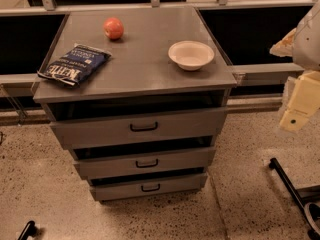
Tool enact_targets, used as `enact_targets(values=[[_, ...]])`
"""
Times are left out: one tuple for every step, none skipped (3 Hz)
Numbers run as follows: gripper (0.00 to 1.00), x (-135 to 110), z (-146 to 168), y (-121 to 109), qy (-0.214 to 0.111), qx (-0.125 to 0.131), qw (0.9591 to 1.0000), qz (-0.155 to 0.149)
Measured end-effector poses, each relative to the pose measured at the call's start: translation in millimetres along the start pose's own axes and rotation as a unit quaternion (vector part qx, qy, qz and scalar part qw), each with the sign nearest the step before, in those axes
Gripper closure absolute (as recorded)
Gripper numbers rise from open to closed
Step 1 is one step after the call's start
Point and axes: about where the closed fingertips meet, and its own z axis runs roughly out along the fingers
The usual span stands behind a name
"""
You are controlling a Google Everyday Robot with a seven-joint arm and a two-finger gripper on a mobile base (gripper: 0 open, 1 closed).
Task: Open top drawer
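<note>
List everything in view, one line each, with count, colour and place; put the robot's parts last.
cabinet: one, grey, centre of view
top drawer: one, grey, black handle, under the cabinet top, slightly open
middle drawer: one, grey, below the top drawer
bottom drawer: one, grey, lowest
apple: one, red, cabinet top, back left
chip bag: one, blue, cabinet top, front left
bowl: one, white, cabinet top, right side
gripper: one, cream, right edge of view, apart from the cabinet
</note>
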Motion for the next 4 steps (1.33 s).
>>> enact_targets(values=[[0.0, 0.3, 2.9, 1.4, 0.0, 0.0, 1.0, -0.001], [0.0, 4.0, 39.5, 18.9, 0.004, -0.005, 0.9999, -0.011], [0.0, 14.6, 108.2, 64.8, 0.033, -0.043, 0.9974, -0.048], [0.0, 21.4, 111.5, 72.3, 0.038, -0.054, 0.9968, -0.044]])
